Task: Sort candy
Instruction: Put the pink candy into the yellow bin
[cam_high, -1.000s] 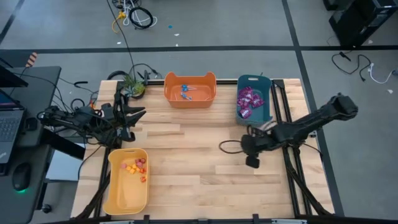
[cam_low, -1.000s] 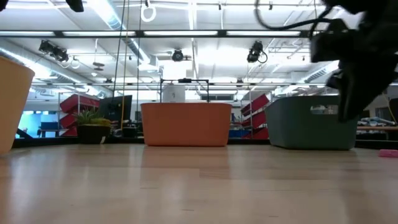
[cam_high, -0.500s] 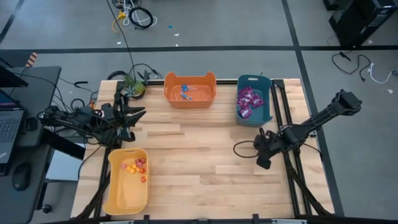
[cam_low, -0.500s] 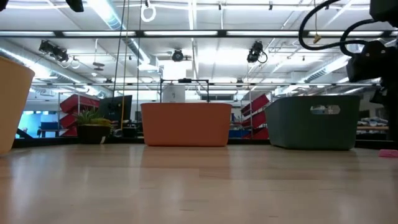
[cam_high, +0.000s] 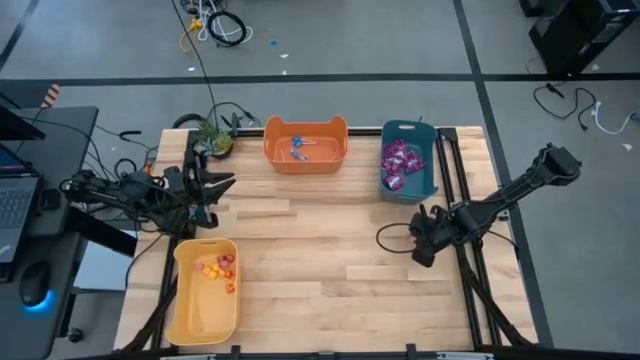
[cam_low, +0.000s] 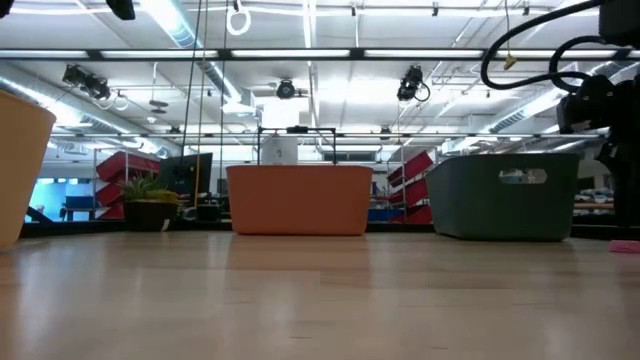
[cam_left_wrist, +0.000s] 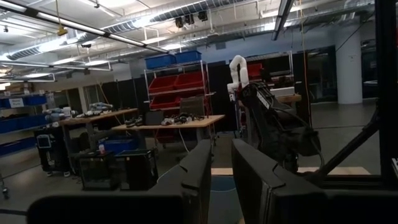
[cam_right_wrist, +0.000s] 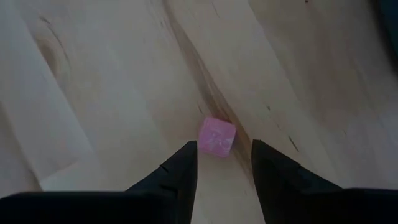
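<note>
Three bins sit on the wooden table (cam_high: 320, 240). An orange bin (cam_high: 305, 143) at the far edge holds blue lollipops (cam_high: 298, 147). A teal bin (cam_high: 408, 160) beside it holds shiny purple packets (cam_high: 398, 163). A yellow bin (cam_high: 205, 290) at the near left corner holds small orange and red pieces (cam_high: 218, 270). A little green plant (cam_high: 212, 136) stands at the far left corner, next to black cables.

The right gripper (cam_right_wrist: 222, 167) points down at the right side of the table, just in front of the teal bin. Its two fingers are a little apart, and one pink candy (cam_right_wrist: 216, 137) lies on the wood just past the tips. The fingers do not hold it.

The left gripper (cam_left_wrist: 221, 180) waits over the left edge of the table. Its fingers have a narrow gap and hold nothing.

The middle of the table is bare wood. Beyond it is a big workshop with red shelves and bright ceiling lights. A desk with a laptop (cam_high: 12, 200) stands to the left.
</note>
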